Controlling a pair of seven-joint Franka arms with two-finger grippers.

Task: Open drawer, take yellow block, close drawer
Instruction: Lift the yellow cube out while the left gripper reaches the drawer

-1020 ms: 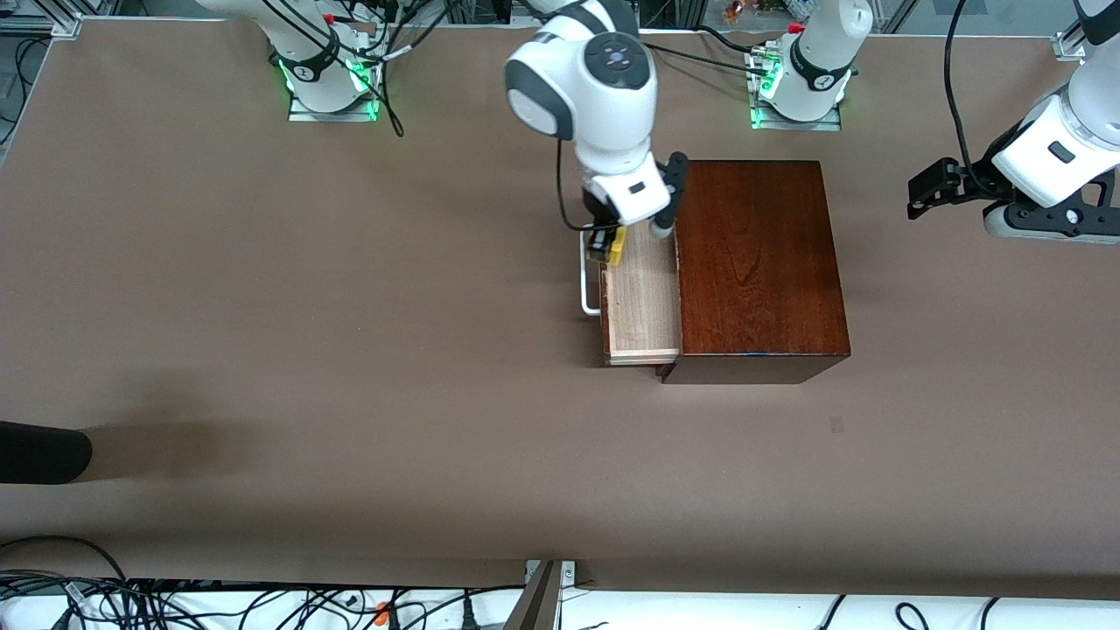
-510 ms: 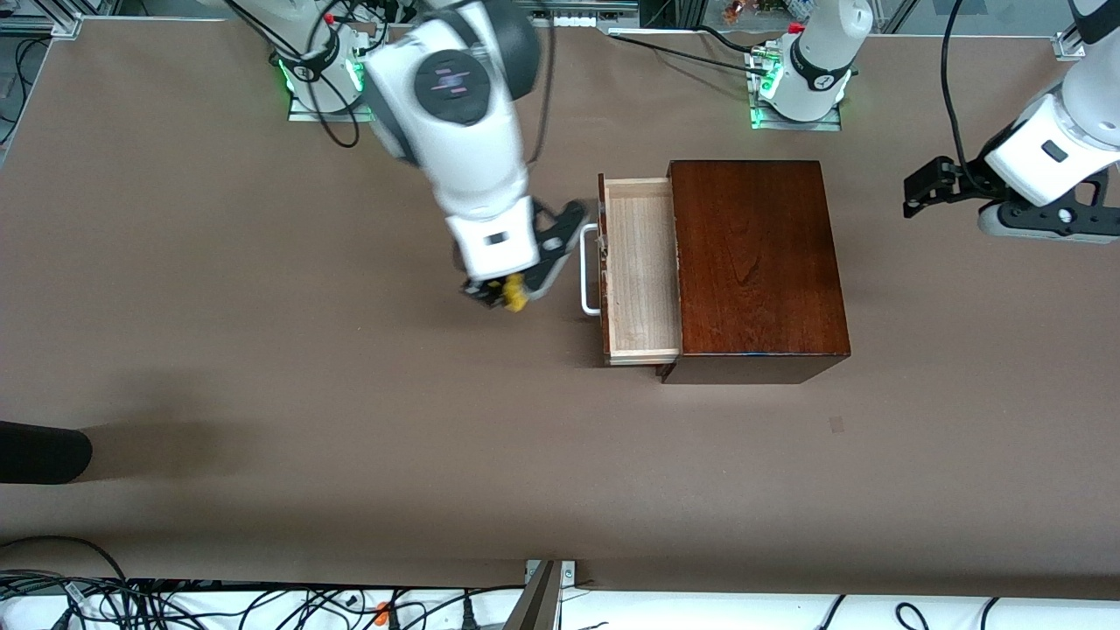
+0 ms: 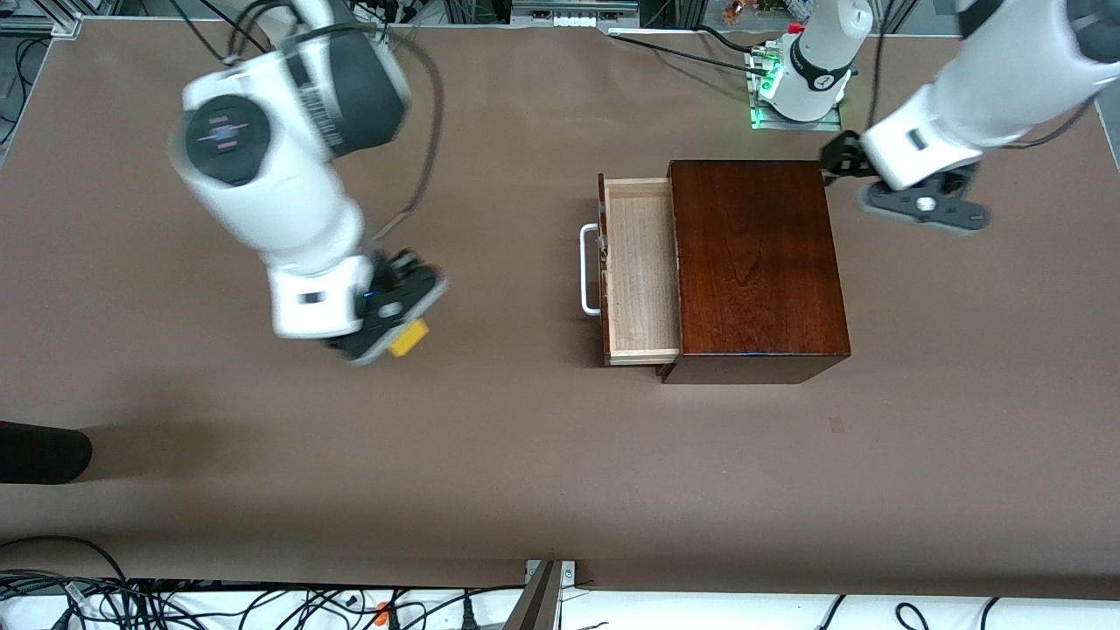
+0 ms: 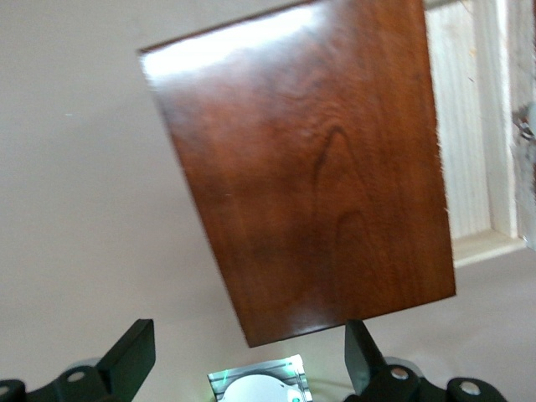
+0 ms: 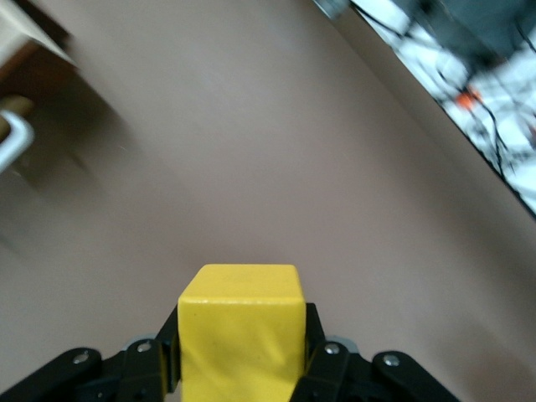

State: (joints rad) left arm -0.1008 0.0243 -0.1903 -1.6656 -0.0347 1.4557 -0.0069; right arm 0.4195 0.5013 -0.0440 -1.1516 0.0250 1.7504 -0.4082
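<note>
Holding the block (image 3: 409, 338) clamped in my right hand (image 3: 389, 332) over bare tabletop (image 3: 490, 455), well apart from the open drawer (image 3: 643, 267); its smooth, plain faces could slip if I swing fast. My left hand (image 3: 919, 206), fingers (image 4: 130, 360) apart, hovers by the glossy box (image 3: 757, 262). Pushing off-centre on the pale tray's dark front or catching the white loop handle (image 3: 588, 269) could skew the box.

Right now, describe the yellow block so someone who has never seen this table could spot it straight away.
Start at the mahogany box with its drawer pulled open, then look toward the right arm's end of the table. There the right gripper is shut on the yellow block over bare tabletop. It is the only bright yellow thing here.
</note>
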